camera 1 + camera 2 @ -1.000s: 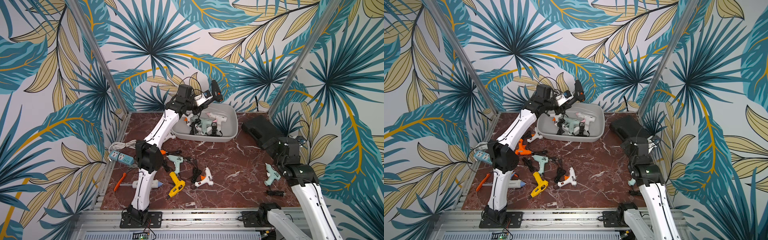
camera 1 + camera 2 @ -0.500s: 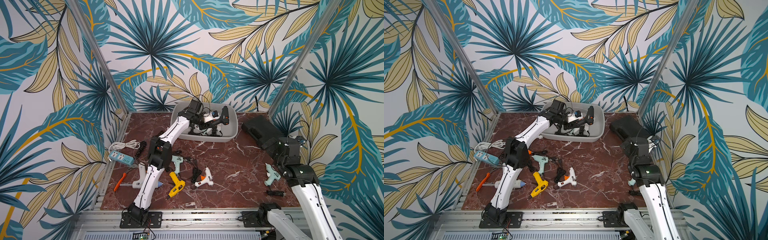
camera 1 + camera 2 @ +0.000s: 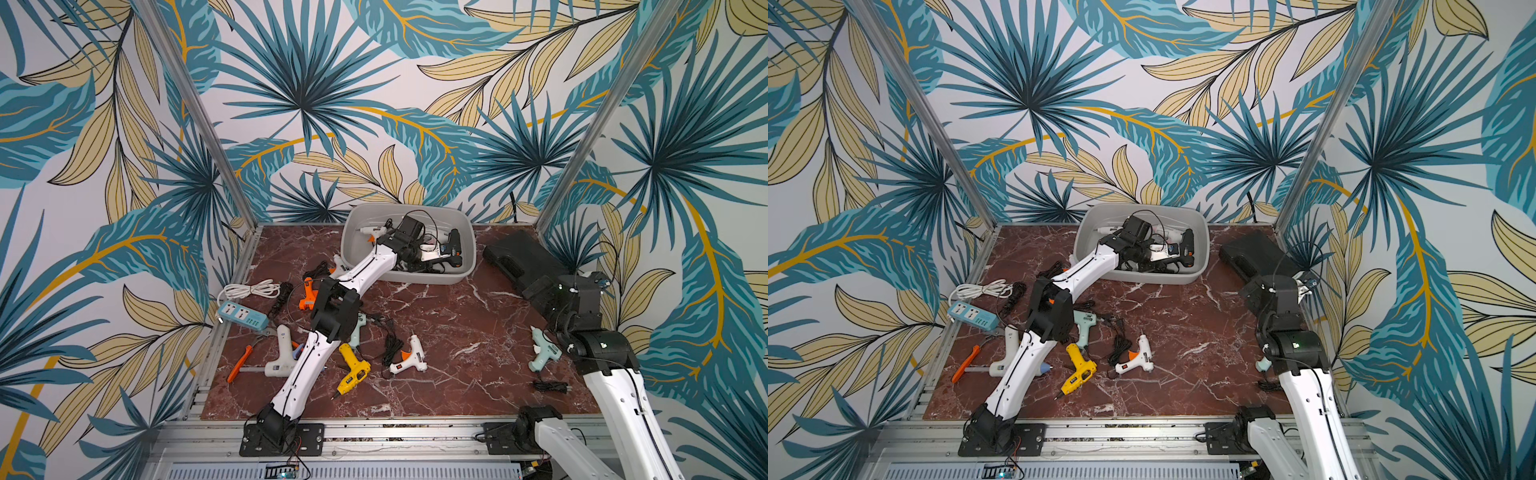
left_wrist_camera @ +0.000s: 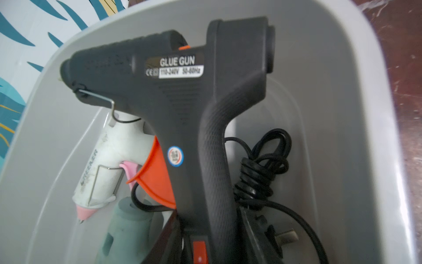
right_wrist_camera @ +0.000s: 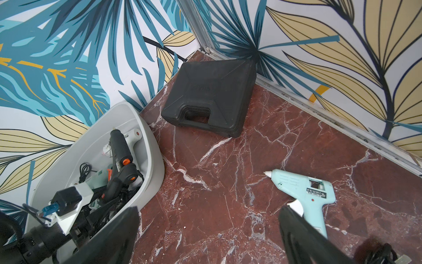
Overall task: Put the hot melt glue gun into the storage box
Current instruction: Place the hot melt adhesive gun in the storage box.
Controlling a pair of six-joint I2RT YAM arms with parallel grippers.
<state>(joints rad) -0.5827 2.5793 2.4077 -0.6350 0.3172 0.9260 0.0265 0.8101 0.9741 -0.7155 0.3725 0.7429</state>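
left wrist: glue gun [image 4: 182, 102] inside storage box [image 4: 342, 91]

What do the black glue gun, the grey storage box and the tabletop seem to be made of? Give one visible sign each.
Black glue gun: matte moulded plastic, judging by its dimpled grip. Storage box: smooth grey plastic with a soft sheen on its rounded walls. Tabletop: red-brown, white-veined marble look; real stone or printed surface, I cannot tell.

A flat black case [image 5: 209, 96] lies in the far right corner of the red marble worktop [image 3: 457, 316]. Near the left edge sit a blue power strip [image 3: 242, 317], its coiled white cord [image 3: 249, 289], and an orange-handled tool [image 3: 240, 363], possibly pliers.
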